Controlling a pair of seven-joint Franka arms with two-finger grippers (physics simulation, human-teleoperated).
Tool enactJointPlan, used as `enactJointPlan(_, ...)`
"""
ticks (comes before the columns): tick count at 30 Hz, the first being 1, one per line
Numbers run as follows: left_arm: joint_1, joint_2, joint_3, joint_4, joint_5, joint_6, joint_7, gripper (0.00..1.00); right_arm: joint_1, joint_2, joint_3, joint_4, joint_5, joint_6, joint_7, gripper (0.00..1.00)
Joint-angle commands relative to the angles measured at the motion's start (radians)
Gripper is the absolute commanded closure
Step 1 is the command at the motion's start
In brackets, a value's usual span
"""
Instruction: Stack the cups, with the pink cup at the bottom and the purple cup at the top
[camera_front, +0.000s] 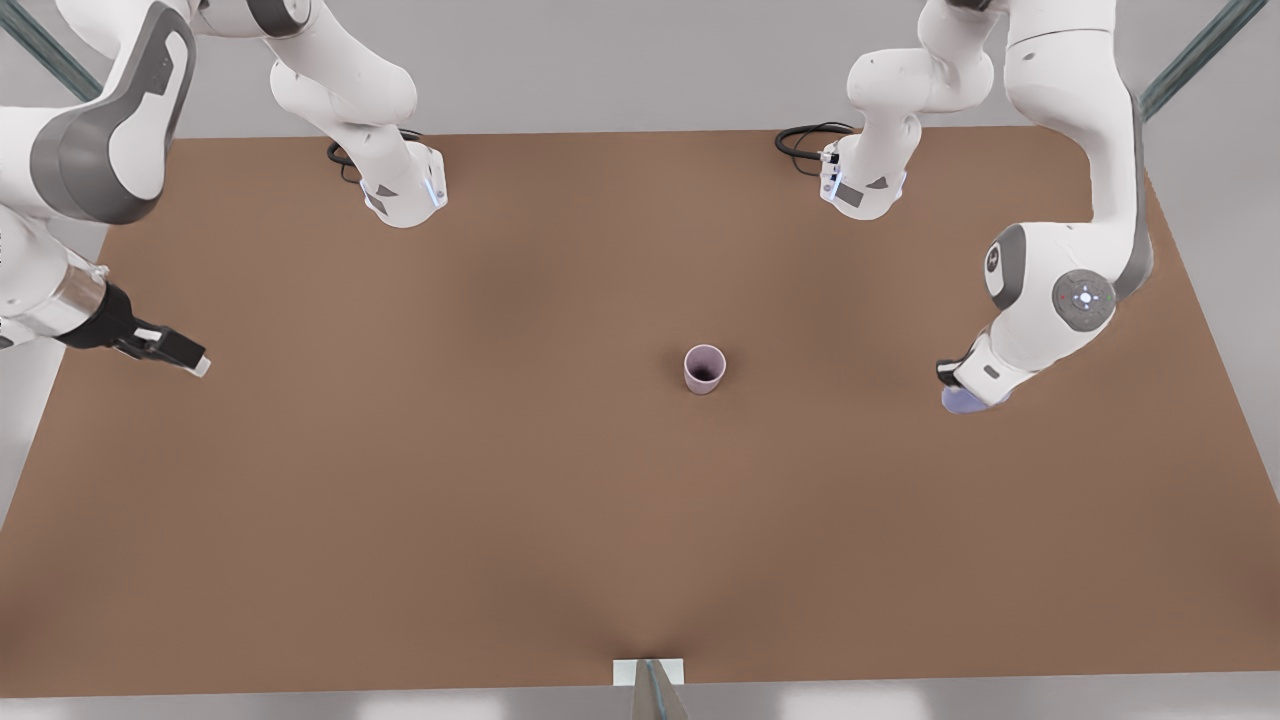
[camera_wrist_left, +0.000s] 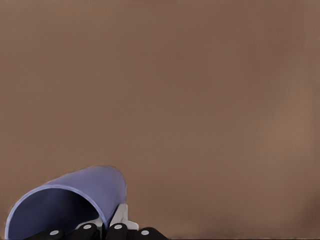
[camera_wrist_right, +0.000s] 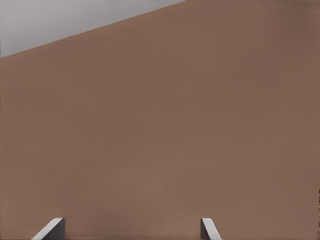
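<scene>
Front view: pink cup (camera_front: 704, 368) stands upright mid-worktop (camera_front: 450, 480), well apart from both hands. Left wrist view: left hand (camera_wrist_left: 102, 231) grips the purple cup (camera_wrist_left: 70, 205) by its rim wall; light, stiff, probably slippery. Right wrist view: right hand (camera_wrist_right: 131, 229) spread wide, empty, waiting.

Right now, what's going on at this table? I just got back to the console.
The left pincer, at the front view's right, is shut on the purple cup and holds it tilted over the table. The pink cup stands upright and alone near the middle, apart from both arms. The right pincer waits open and empty at the front view's left. Nothing is stacked yet.
</scene>
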Motion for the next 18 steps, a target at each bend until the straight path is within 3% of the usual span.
enactJointPlan(1,-0.056,0.002,-0.076,0.015,-0.006,-0.150,-0.319,0.79,0.005,0.000,0.001,0.002,-0.002,-0.003,-0.178,0.00)
enactJointPlan(4,-0.065,0.035,-0.217,0.046,-0.018,-0.149,-0.512,0.79,0.002,0.000,-0.002,0.000,-0.008,-0.005,-0.180,0.00)
enactJointPlan(7,-0.085,0.077,-0.292,0.095,-0.059,-0.149,-0.636,0.79,-0.006,0.000,-0.004,0.002,0.008,0.000,-0.181,0.00)
enactJointPlan(18,-0.283,0.255,-0.291,0.308,-0.098,-0.110,-0.935,0.79,-0.012,0.019,-0.002,0.002,-0.002,0.012,-0.181,0.00)
